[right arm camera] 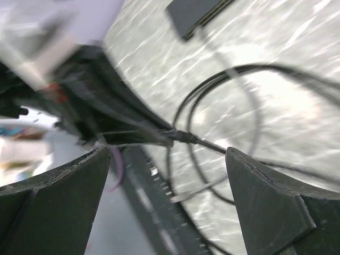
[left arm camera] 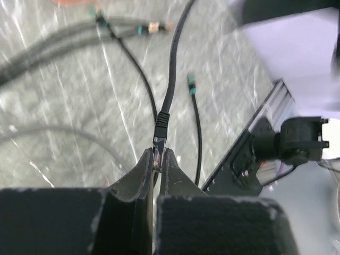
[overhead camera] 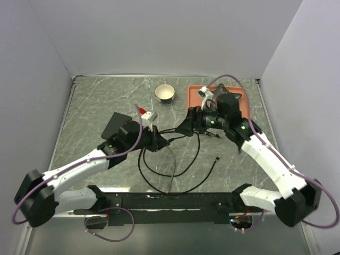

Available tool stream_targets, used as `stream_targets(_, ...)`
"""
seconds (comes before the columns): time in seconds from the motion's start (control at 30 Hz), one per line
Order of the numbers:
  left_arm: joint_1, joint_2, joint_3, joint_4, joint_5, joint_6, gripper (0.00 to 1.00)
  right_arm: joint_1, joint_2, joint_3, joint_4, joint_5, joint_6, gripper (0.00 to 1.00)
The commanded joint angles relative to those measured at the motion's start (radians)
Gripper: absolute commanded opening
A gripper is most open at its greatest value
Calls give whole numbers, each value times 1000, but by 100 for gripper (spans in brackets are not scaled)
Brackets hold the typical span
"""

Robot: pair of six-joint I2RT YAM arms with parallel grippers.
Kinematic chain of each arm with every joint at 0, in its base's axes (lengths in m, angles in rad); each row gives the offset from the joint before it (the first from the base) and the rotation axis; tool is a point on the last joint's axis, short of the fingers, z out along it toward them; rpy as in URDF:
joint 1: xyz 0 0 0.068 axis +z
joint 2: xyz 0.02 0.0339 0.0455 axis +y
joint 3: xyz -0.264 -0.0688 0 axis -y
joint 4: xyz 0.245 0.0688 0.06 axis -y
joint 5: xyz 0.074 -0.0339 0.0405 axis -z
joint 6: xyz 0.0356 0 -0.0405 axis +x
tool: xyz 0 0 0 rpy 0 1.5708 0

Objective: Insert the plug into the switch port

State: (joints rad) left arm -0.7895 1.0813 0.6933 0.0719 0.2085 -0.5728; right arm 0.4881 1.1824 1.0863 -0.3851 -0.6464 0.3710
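Observation:
The plug [left arm camera: 157, 154], a clear connector on a black cable [left arm camera: 172, 64], is pinched between the fingertips of my left gripper [left arm camera: 158, 159], which is shut on it above the table. In the top view the left gripper [overhead camera: 158, 142] sits mid-table, tip to tip with my right gripper [overhead camera: 186, 127]. In the right wrist view the right gripper [right arm camera: 168, 151] stands wide open, and the plug [right arm camera: 180, 136] with the left fingertips lies just beyond its gap. The switch [overhead camera: 114, 125], a flat black box, lies behind the left arm, partly hidden. It also shows far off in the right wrist view as the switch [right arm camera: 196, 13].
The black cable [overhead camera: 175, 159] loops over the marble table in front of both grippers, with a loose end [overhead camera: 218, 157] to the right. A white bowl [overhead camera: 165, 93] and an orange tray [overhead camera: 194, 98] stand at the back. A black rail [overhead camera: 170, 202] runs along the near edge.

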Motion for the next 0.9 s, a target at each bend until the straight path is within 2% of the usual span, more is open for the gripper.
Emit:
stream_targets(0.0,62,113,43,-24,228,-97,1,1,-110,0,-75,217,-103,99)
stream_targets(0.07,88,167,43,-1,268,-142,1,3,-162,-26,-43,206,-121,99)
stream_targets(0.2,122,224,5,121,444,-222,1,17,-198,-60,-11,119,-159,99)
stream_targets(0.43,148,223,-66,331,627,-288,1,122,-175,-101,-9,165,-259,95)
stream_targets(0.6,157,209,-98,407,677,-311,1,289,-107,-77,-57,301,-340,89)
stream_targets(0.67,162,209,-103,410,683,-312,1,320,-89,-62,-72,365,-351,83)
stream_targets(0.87,168,207,-118,434,703,-311,1,379,-72,-75,-95,438,-362,73)
